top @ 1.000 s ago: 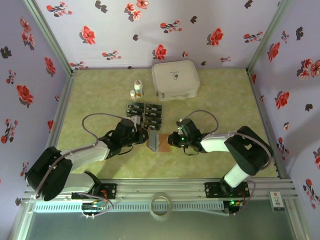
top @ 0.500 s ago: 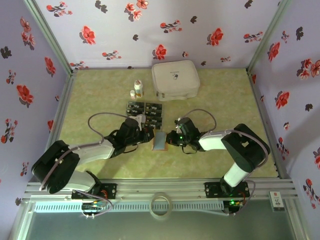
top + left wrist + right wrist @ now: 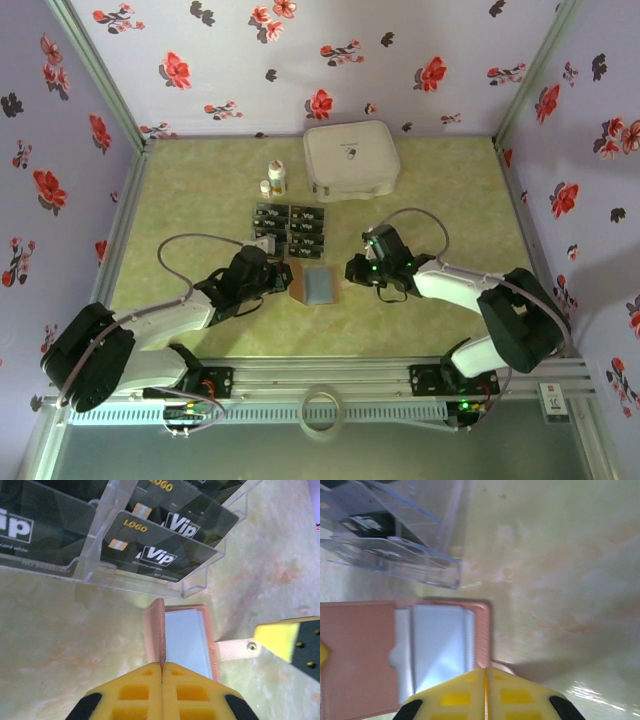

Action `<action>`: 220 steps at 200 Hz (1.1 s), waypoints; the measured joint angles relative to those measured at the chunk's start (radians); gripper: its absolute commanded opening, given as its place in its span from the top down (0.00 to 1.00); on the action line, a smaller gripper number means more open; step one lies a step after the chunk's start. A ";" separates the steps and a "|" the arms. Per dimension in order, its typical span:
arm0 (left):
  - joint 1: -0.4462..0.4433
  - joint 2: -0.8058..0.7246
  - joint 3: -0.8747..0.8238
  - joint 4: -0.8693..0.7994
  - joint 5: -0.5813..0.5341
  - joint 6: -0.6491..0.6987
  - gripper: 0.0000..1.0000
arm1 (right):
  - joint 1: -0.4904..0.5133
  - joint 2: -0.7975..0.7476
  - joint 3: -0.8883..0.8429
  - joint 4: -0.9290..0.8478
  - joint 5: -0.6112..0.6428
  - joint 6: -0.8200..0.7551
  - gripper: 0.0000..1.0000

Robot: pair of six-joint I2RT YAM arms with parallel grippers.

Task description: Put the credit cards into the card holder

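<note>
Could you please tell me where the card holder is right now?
In the top view, the card holder lies open between the left hand and the right hand, on the near side of the credit cards.

The card holder (image 3: 154,630) is rendered in matt, leather-like reddish-brown, with smooth grey pockets (image 3: 186,642). Glossy dark plastic is seen on the credit cards (image 3: 165,550), clear hard plastic on their rack (image 3: 95,545), and a faint sheen on the mottled desk (image 3: 560,555).
</note>
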 measured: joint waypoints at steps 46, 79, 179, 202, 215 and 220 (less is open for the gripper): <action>0.000 0.000 -0.010 -0.005 -0.013 0.000 1.00 | 0.096 0.048 0.093 -0.010 0.000 0.000 0.91; 0.000 0.000 -0.011 -0.020 -0.023 0.009 0.93 | 0.145 0.138 0.129 0.005 0.000 0.002 0.93; 0.003 0.096 0.144 -0.356 -0.139 0.137 0.43 | 0.149 0.193 0.060 0.070 0.017 0.025 0.94; 0.003 0.153 0.170 -0.415 -0.171 0.152 0.43 | 0.149 0.193 0.053 0.087 0.020 0.031 0.94; 0.001 0.183 0.178 -0.440 -0.185 0.157 0.43 | 0.149 0.193 0.047 0.096 0.020 0.031 0.94; 0.000 0.194 0.182 -0.450 -0.188 0.158 0.43 | 0.149 0.193 0.046 0.099 0.020 0.031 0.94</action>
